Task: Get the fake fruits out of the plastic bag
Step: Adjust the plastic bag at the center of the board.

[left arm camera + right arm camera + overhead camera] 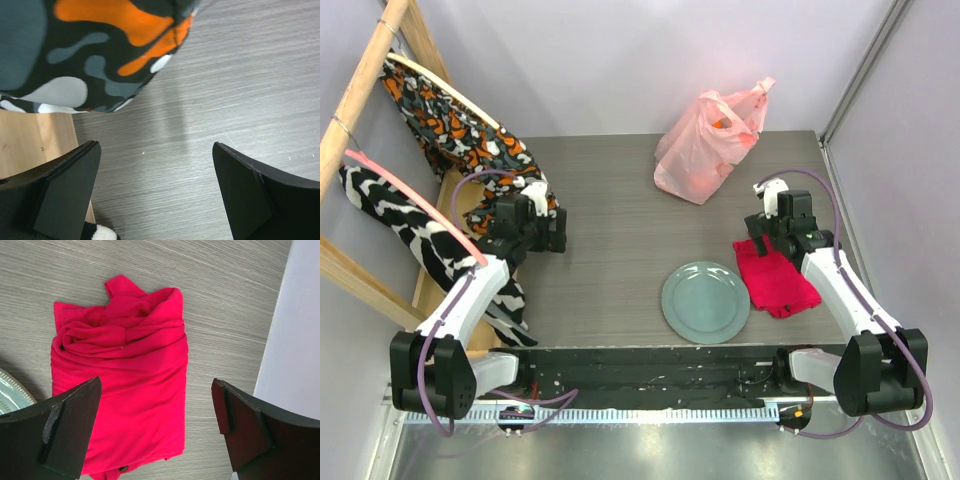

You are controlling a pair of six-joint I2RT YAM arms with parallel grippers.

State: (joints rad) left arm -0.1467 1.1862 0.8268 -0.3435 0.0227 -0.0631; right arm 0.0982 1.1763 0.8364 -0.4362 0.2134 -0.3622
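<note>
From above, the thin, crinkly, pale-pink plastic bag (705, 150) sat slumped at the far side of the grey wood-grain tabletop (610, 220), handles up. The fake fruits (722, 124) showed only as an orange patch through its film.

In the left wrist view, the left end effector (155, 192) had its 2 matte black fingers wide apart, holding nothing, near camouflage-patterned fabric (100, 50).

In the right wrist view, the right end effector (155, 427) was equally spread over the folded magenta cloth (125, 385), gripping nothing.
</note>
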